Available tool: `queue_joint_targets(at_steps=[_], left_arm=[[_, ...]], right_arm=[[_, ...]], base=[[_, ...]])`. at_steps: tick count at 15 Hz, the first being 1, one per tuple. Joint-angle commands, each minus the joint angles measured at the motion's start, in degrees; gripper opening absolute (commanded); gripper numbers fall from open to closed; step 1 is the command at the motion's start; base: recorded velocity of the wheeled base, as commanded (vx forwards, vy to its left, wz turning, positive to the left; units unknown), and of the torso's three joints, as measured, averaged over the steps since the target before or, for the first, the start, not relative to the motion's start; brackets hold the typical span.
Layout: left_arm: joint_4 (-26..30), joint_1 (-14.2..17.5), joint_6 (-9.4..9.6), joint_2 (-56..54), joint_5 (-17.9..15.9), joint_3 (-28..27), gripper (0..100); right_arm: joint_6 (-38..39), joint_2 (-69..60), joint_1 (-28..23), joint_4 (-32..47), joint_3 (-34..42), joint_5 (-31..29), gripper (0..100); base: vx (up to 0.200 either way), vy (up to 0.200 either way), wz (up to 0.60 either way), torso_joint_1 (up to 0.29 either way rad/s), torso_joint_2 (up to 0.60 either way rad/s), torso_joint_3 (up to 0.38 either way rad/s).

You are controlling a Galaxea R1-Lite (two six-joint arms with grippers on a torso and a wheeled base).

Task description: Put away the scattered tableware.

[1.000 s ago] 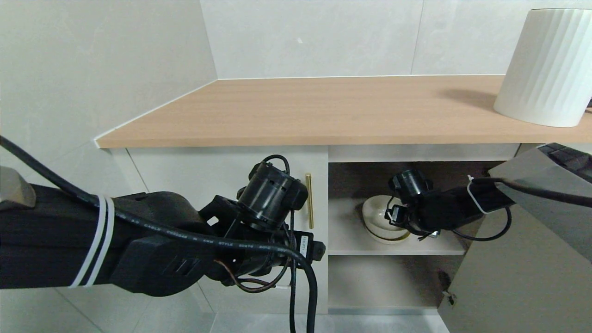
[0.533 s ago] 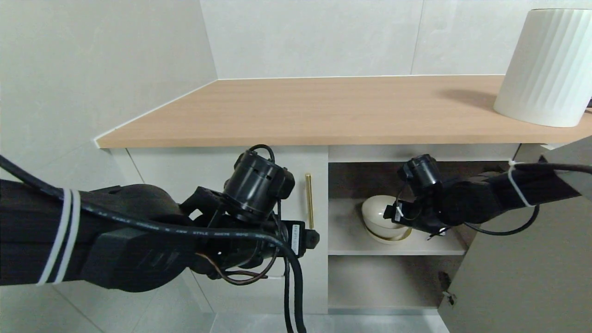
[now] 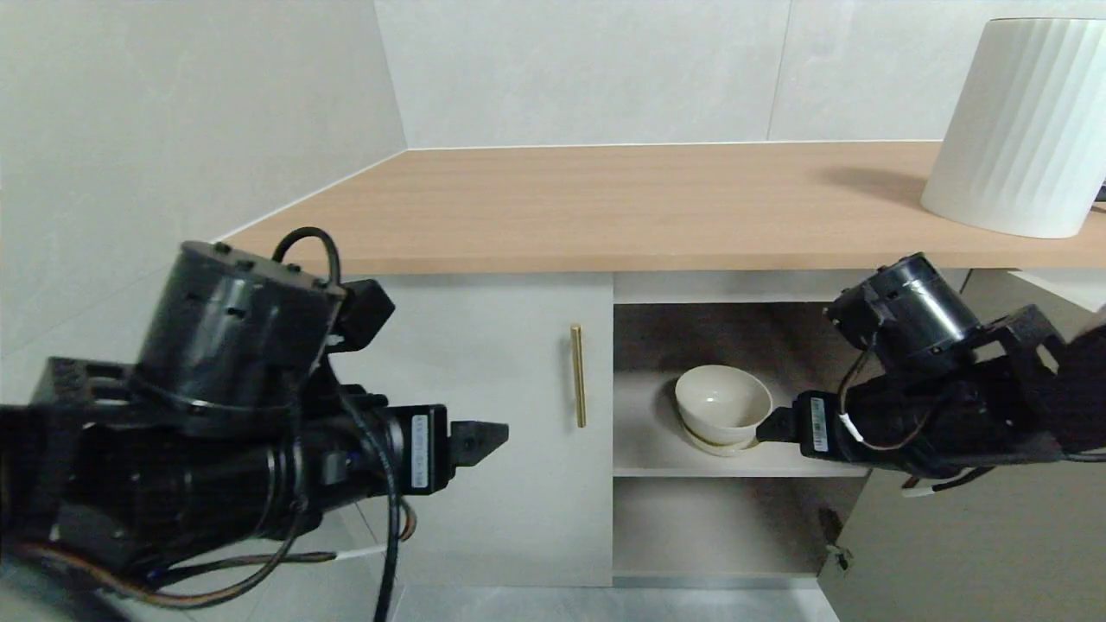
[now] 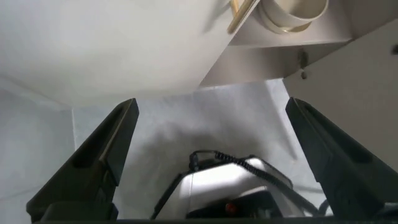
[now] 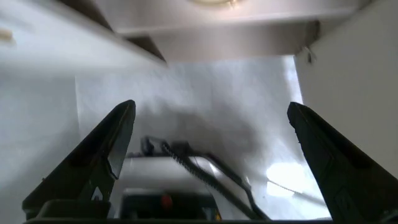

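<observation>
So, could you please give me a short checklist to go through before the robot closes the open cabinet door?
1. Cream ceramic bowl upright on the upper shelf: ok.
2. Bowl seated on the shallow plate beneath it: ok.
3. Right gripper open and empty: ok.
4. Right gripper clear of the bowl's rim: cannot tell; in the head view its tip sits right beside it.
5. Left gripper open, empty, in front of the closed white door: ok.
6. Swing path of the open grey cabinet door free of the right arm: cannot tell.

bowl [image 4: 291,11]: in full view | plate [image 3: 710,447]: mostly under bowl
</observation>
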Motion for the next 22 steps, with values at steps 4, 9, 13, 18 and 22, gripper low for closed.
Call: queue_joint_targets(at_steps=[4,9,13,18,22], left_arm=[[0.2,3.9,2.89,-8.0,-0.8,9.5,100],[-0.1,3.9,2.98,-7.3,-0.8,9.0,100],[-0.1,3.9,2.98,-6.9,-0.6,7.6,100],[-0.1,3.9,2.98,-7.1,-0.6,7.6,100],[-0.1,3.9,2.98,-7.3,0.3,7.6,100]], right_arm=[[0.0,-9.6,1.0,0.0,9.3,-0.3,100],[0.0,-9.4,1.0,0.0,9.7,-0.2,100],[-0.1,-9.9,1.4,0.0,10.4,-0.3,100],[-0.1,-10.5,2.1,0.0,11.1,-1.1,100],[-0.1,-10.9,2.1,0.0,11.1,-1.4,100]], base=[[-0.05,0.0,0.0,-0.002,0.0,0.001],[-0.2,0.0,0.0,0.002,0.0,0.004],[-0.2,0.0,0.0,0.005,0.0,0.005],[-0.2,0.0,0.0,0.003,0.0,0.002],[0.0,0.0,0.0,0.0,0.0,0.0]])
